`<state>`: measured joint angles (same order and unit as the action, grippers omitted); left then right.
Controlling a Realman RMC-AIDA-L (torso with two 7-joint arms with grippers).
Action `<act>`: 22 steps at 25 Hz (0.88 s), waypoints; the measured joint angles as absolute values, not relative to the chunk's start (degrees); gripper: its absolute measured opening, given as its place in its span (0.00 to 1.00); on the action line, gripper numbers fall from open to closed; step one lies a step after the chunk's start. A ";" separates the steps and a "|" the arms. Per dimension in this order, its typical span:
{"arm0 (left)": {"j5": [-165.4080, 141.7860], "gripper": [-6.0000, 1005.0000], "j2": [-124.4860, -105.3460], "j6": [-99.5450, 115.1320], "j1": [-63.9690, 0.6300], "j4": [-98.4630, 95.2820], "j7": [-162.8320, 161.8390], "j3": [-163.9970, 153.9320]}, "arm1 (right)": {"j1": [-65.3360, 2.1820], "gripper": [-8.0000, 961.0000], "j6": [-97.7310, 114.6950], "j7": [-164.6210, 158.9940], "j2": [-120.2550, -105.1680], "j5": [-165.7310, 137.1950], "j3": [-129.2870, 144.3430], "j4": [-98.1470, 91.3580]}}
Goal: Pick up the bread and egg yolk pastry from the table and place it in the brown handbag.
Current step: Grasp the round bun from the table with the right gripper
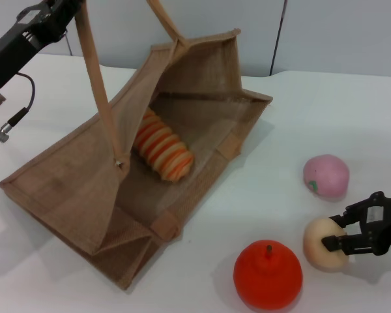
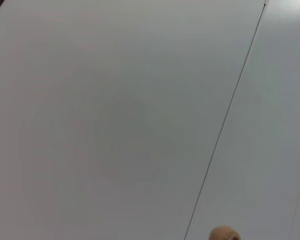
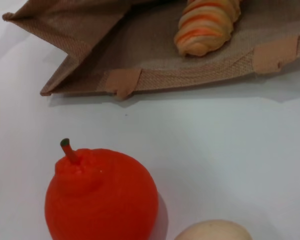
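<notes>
A smooth white table (image 1: 293,124) is seen carrying a large brown woven jute handbag (image 1: 72,189) lying on its side toward the left edge. Near the right edge, a pink ball (image 1: 326,176), a beige egg-shaped pastry (image 1: 320,246) and a red-orange fruit (image 1: 268,275) are set directly on it.

The head camera looks steeply down on the brown handbag (image 1: 117,189), sharing its bread (image 1: 161,151) with the low, close right wrist camera, while the left wrist camera faces a blank wall (image 2: 115,115).
</notes>
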<state>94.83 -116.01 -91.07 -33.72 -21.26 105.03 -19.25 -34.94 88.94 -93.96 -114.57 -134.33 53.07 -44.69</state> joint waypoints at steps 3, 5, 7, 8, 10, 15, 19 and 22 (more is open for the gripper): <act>94.83 0.13 -116.01 -91.06 -33.74 -21.27 105.03 -19.25 | -34.99 0.48 89.16 -93.96 -114.54 -134.35 53.00 -44.70; 94.83 0.13 -116.01 -91.05 -33.75 -21.27 105.03 -19.25 | -35.04 0.47 89.21 -93.96 -114.52 -134.38 52.99 -44.71; 94.83 0.13 -116.01 -91.05 -33.75 -21.27 105.03 -19.25 | -35.08 0.47 89.21 -93.96 -114.52 -134.41 52.99 -44.72; 94.83 0.13 -116.01 -91.05 -33.75 -21.27 105.03 -19.25 | -35.08 0.46 89.21 -93.96 -114.52 -134.41 52.97 -44.73; 94.83 0.13 -116.01 -91.05 -33.75 -21.27 105.03 -19.25 | -35.08 0.46 89.21 -93.96 -114.47 -134.37 52.92 -44.74; 94.83 0.13 -116.01 -91.05 -33.82 -21.27 105.03 -19.25 | -35.07 0.46 89.49 -93.88 -113.88 -134.18 52.10 -44.82; 94.83 0.13 -116.01 -91.05 -33.86 -21.27 105.03 -19.25 | -35.06 0.44 90.58 -93.51 -113.37 -134.15 50.06 -44.83; 94.82 0.13 -116.02 -91.08 -33.93 -21.27 105.03 -19.25 | -35.07 0.44 90.77 -93.48 -113.20 -134.07 49.19 -45.23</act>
<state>94.82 -116.02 -91.08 -33.92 -21.26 105.03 -19.25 -35.07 90.77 -93.48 -113.20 -134.07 49.19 -45.23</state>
